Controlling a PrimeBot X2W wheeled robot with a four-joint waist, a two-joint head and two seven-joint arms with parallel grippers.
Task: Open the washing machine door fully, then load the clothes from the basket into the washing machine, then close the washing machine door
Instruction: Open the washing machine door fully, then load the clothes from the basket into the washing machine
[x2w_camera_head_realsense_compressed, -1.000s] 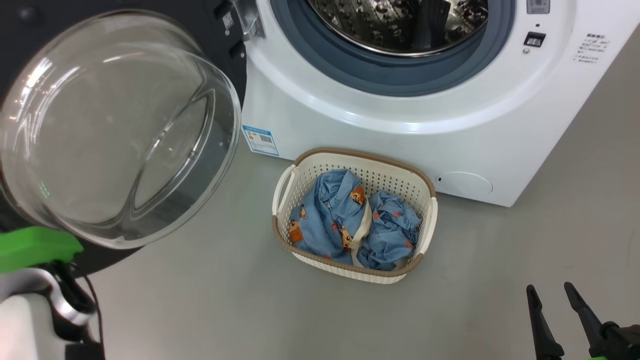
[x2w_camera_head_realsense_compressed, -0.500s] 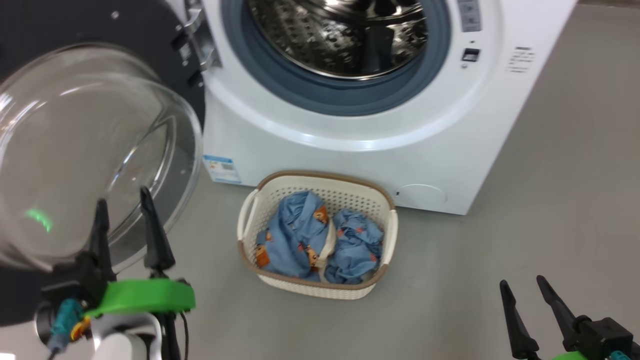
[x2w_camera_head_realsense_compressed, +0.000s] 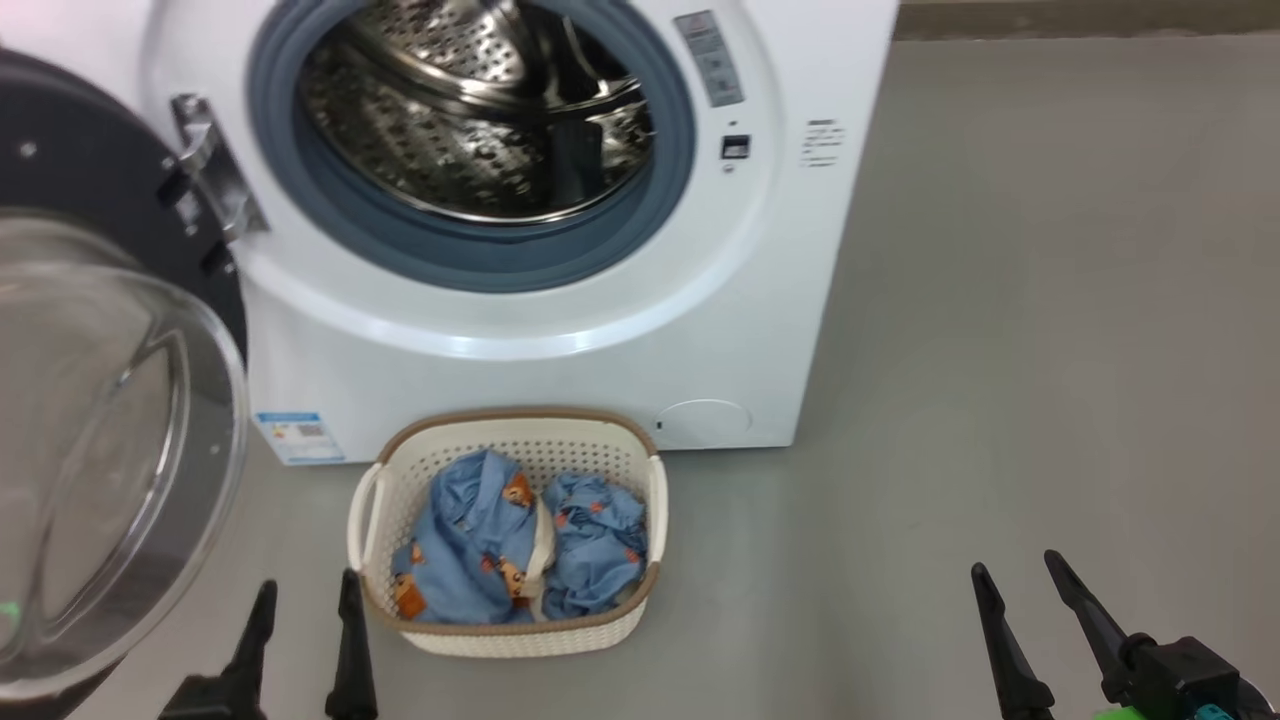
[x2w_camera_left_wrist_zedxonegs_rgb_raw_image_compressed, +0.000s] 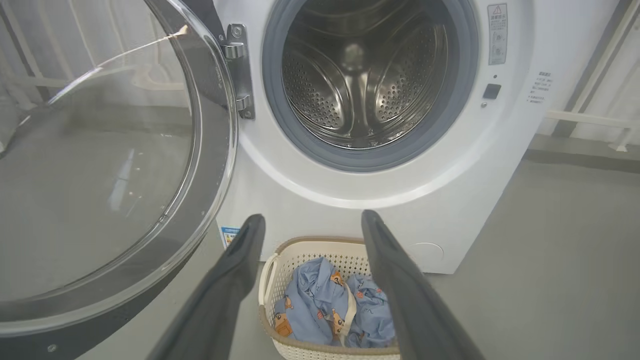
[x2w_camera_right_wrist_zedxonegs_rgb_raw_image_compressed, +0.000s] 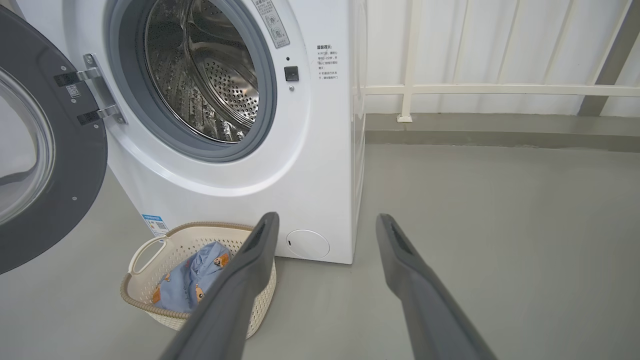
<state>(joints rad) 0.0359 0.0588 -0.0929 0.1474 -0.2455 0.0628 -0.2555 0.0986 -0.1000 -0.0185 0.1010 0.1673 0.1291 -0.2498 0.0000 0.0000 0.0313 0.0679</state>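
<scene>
Big white boxy front-loading washing machine (x2w_camera_head_realsense_compressed: 560, 370) stood on the grey floor (x2w_camera_head_realsense_compressed: 1000, 350). Its large round washing machine door (x2w_camera_head_realsense_compressed: 100, 450), glossy black rim with a bulging clear glass bowl, was swung wide open to the robot's left on a metal hinge (x2w_camera_head_realsense_compressed: 205, 175). The opening was exposed, with a grey rubber gasket (x2w_camera_head_realsense_compressed: 480, 265) ringing the perforated steel drum (x2w_camera_head_realsense_compressed: 470, 130). A small cream-white perforated plastic basket (x2w_camera_head_realsense_compressed: 520, 450) with a brown woven-look rim sat on the floor just in front of the machine's lower front, below the opening and beside the blue sticker (x2w_camera_head_realsense_compressed: 295, 437). The clothes (x2w_camera_head_realsense_compressed: 480, 540), two bunched light blue fabric garments with small orange-brown bear prints, lay side by side inside the basket, a cream band showing between them. The left claw (x2w_camera_head_realsense_compressed: 306, 590) was low at the lower left of the head view, between the open door's glass and the basket. It sat just beside the basket's left handle, not touching it, with its two dark fingers spread, released and empty. In the left wrist view that claw (x2w_camera_left_wrist_zedxonegs_rgb_raw_image_compressed: 312, 220) pointed at the machine's front with the basket below. The right claw (x2w_camera_head_realsense_compressed: 1015, 568) was at the lower right over bare floor, well apart from the basket, fingers also spread, released and empty. In the right wrist view (x2w_camera_right_wrist_zedxonegs_rgb_raw_image_compressed: 327, 220) it pointed toward the machine's right front corner, with a white railing (x2w_camera_right_wrist_zedxonegs_rgb_raw_image_compressed: 500, 90) behind.
</scene>
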